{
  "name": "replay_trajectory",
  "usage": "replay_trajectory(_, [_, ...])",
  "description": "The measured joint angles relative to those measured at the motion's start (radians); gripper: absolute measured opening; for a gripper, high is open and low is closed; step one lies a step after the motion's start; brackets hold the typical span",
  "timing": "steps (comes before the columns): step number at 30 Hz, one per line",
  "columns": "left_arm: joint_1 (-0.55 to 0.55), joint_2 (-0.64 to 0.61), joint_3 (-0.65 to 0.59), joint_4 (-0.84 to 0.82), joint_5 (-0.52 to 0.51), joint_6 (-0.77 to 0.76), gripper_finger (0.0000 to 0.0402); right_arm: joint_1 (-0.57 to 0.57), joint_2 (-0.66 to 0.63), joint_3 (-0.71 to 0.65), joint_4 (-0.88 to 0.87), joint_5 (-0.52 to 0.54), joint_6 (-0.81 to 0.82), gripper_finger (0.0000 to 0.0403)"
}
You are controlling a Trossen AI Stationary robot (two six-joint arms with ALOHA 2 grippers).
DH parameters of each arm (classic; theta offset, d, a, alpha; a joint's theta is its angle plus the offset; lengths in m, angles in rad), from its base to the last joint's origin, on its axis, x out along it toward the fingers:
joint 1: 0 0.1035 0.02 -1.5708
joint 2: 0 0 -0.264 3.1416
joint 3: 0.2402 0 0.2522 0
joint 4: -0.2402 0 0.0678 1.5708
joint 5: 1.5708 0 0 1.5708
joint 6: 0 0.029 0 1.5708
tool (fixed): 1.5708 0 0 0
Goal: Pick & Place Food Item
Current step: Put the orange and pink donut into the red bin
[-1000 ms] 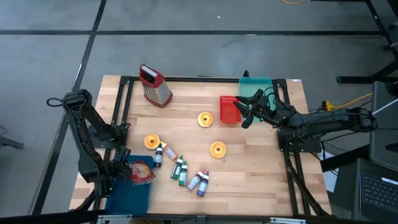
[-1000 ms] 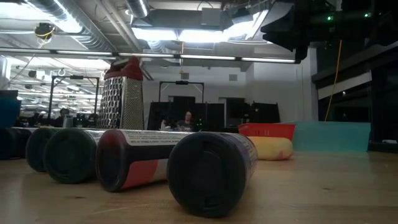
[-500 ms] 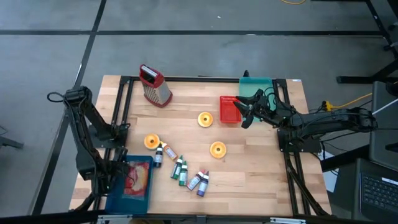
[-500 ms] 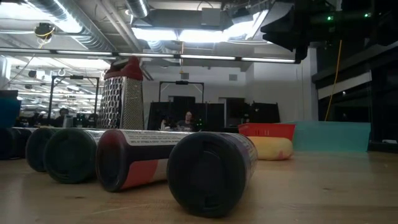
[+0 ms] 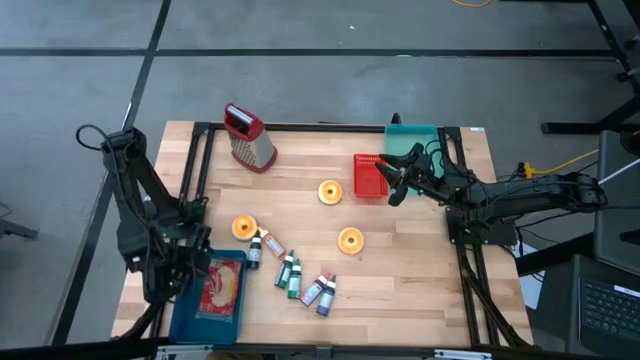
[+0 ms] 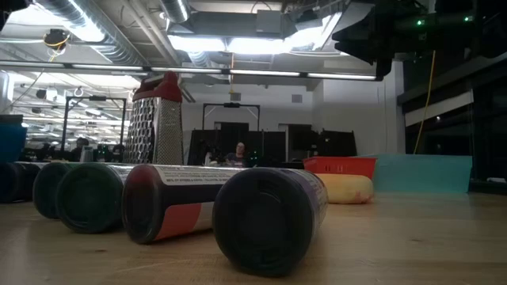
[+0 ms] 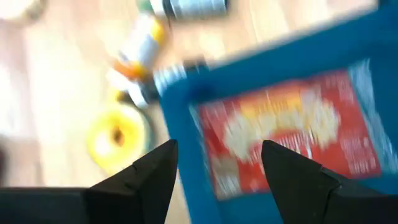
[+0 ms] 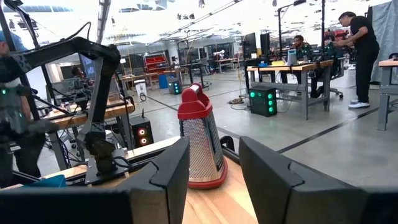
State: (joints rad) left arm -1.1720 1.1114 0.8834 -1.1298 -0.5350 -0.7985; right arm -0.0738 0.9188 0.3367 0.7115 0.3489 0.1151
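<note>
A red food packet (image 5: 215,290) lies flat inside a blue bin (image 5: 190,322) at the table's near left corner. In the left wrist view the packet (image 7: 286,130) fills the bin (image 7: 180,118). My left gripper (image 5: 172,278) hovers open above the bin's left part, its fingers (image 7: 155,174) pointing down and holding nothing. My right gripper (image 5: 395,178) stands open and still at the far right, beside a red basket (image 5: 370,175); its wrist view (image 8: 214,162) shows nothing between the fingers.
Three yellow-orange rings (image 5: 244,228) (image 5: 330,192) (image 5: 350,240) and several small bottles (image 5: 295,275) lie mid-table. A metal grater (image 5: 250,140) with a red top stands at the far left. A teal bin (image 5: 415,140) sits to the right of the red basket.
My left gripper has let go of the red packet, which was bunched at the bin's right edge and now lies flat inside the bin. The gripper has risen.
</note>
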Motion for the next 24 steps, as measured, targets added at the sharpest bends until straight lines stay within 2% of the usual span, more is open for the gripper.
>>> replay_trajectory(3, [0.052, -0.025, 0.034, 0.003, -0.079, 0.099, 0.0228, 0.0, 0.0, 0.0, 0.0, -0.001, 0.0, 0.0142])
replay_trajectory(5, [0.098, -0.044, 0.04, 0.004, -0.095, 0.15, 0.0228, 0.0, 0.0, 0.0, 0.001, -0.001, -0.002, 0.0142])
replay_trajectory(10, [0.257, -0.069, 0.023, 0.008, -0.151, 0.261, 0.0228, 0.0, 0.0, 0.0, 0.007, -0.002, -0.004, 0.0142])
replay_trajectory(14, [0.404, -0.069, 0.013, 0.089, -0.174, 0.428, 0.0228, 0.0, 0.0, 0.0, 0.032, -0.022, -0.008, 0.0142])
replay_trajectory(21, [0.703, -0.054, 0.007, 0.437, 0.031, 0.807, 0.0228, 0.0, 0.0, 0.0, 0.052, -0.107, 0.005, 0.0142])
replay_trajectory(24, [0.844, -0.029, 0.007, 0.584, 0.166, 0.954, 0.0228, 0.0, 0.002, 0.0, 0.047, -0.106, 0.005, 0.0142])
